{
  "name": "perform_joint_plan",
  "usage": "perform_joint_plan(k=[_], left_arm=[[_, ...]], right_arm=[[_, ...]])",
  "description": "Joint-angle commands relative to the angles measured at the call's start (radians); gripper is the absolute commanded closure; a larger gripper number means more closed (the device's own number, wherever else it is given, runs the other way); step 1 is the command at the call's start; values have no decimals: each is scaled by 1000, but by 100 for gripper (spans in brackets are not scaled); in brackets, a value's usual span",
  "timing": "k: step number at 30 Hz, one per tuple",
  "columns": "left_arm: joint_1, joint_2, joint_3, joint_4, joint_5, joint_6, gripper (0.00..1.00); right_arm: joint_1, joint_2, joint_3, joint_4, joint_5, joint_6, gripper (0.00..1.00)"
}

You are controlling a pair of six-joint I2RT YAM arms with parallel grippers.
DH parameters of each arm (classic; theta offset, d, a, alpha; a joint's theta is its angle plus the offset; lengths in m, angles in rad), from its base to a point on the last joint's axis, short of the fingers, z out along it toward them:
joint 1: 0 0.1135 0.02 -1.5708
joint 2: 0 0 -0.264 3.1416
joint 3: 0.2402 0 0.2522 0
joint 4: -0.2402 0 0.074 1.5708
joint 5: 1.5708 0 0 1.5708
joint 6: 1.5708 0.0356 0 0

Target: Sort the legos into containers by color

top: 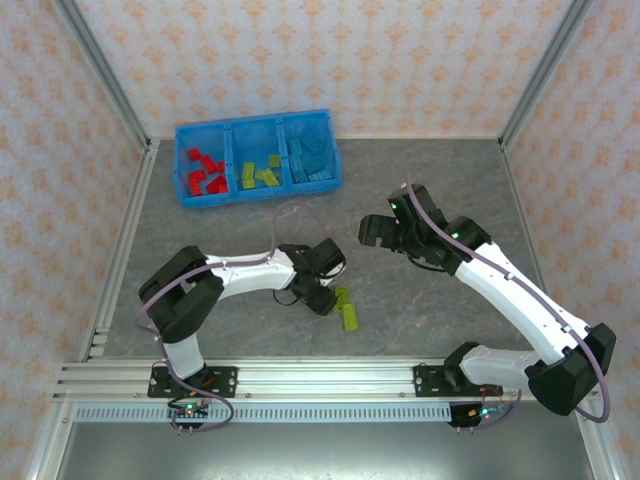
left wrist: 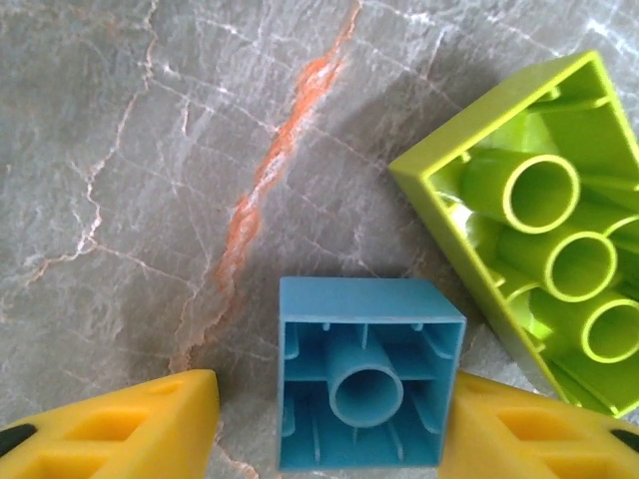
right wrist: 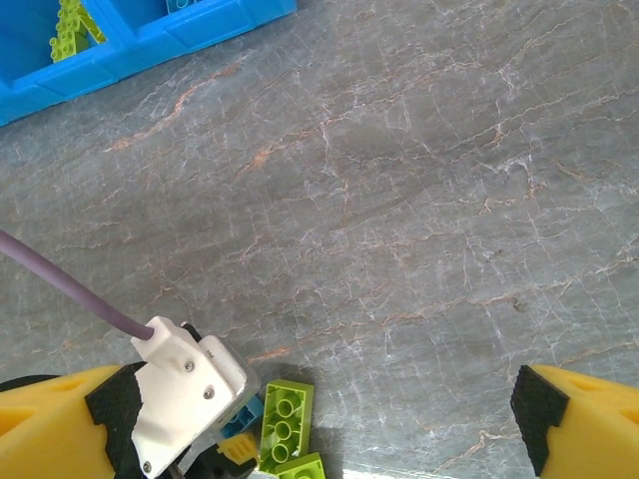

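A light blue lego (left wrist: 369,384) lies upside down on the table between the yellow fingers (left wrist: 130,429) of my left gripper (top: 325,285). The right finger touches it and a gap remains on the left side, so the jaws stand open around it. A lime green lego (left wrist: 539,210) lies overturned just beside it. Two green legos (top: 343,297) (top: 351,317) lie by that gripper. My right gripper (top: 385,232) hovers wide open over bare table. The blue tray (top: 255,195) holds red legos (top: 203,172) on the left, green legos (top: 258,173) in the middle and blue legos (top: 308,158) on the right.
In the right wrist view, the left arm's white camera housing (right wrist: 185,384) and purple cable sit to the left of the green legos (right wrist: 285,424), with a corner of the tray (right wrist: 120,55) at upper left. Metal frame posts and patterned walls enclose the grey marbled table (top: 420,170).
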Motion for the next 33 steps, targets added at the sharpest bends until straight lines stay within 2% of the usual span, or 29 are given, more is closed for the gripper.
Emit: perform_joint_plan(k=[1, 7, 11, 17, 21, 24, 27, 33], left_arm=[[-7, 30, 6, 88, 14, 2, 47], [-5, 34, -5, 120, -13, 3, 55], [-6, -44, -61, 166, -48, 9, 67], [10, -189, -89, 167, -124, 30, 70], [83, -261, -60, 171, -121, 26, 70], [174, -248, 24, 169, -104, 32, 69], [255, -163, 184, 137, -113, 63, 70], [385, 145, 616, 52, -179, 145, 70]], right_arm=[[-4, -4, -7, -23, 26, 21, 2], [-3, -2, -16, -18, 26, 29, 2], [-3, -3, -42, -12, -3, 34, 2], [-4, -1, -97, 34, -154, 50, 3], [-3, -9, -115, 87, -241, 69, 3], [-3, -29, -126, 150, -255, 107, 3], [-4, -48, -126, 178, -219, 130, 2], [-3, -67, -136, 156, -172, 150, 2]])
